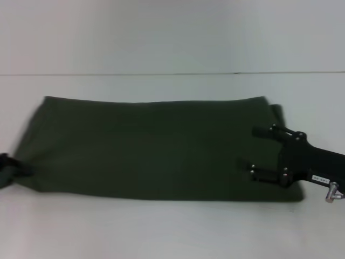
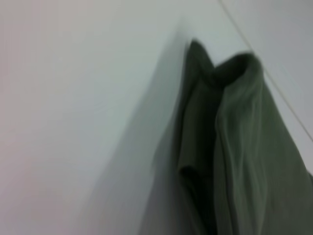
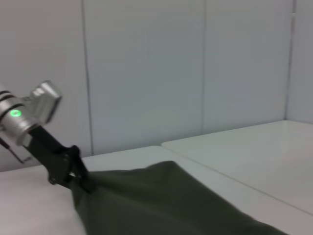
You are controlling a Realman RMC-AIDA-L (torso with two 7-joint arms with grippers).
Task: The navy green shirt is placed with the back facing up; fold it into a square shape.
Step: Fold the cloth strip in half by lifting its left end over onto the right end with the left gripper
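White surface fills the head view, pale wall behind; no clutter seen. Shirt lies across the middle as 1 long dark-green band, plain side up, sleeves already tucked out of sight, so probably folded lengthwise and waiting for the crosswise fold into a square.

Left gripper sits at the shirt's left end, mostly cut off by the frame edge. In the right wrist view the same gripper appears to meet the cloth's corner, which peaks up off the surface there, so I judge it clenched on the shirt, likely to lift that end over. Left wrist view shows only bunched, hanging cloth, no fingers.

Right gripper rests over the shirt's right end, jaws released: 2 fingers spread apart, cloth showing between them. Whether they touch the fabric is hard to tell. Probably placed to pin or take that end.

Print side hidden underneath. Collar and hem not distinguishable; left end's edge blurred.
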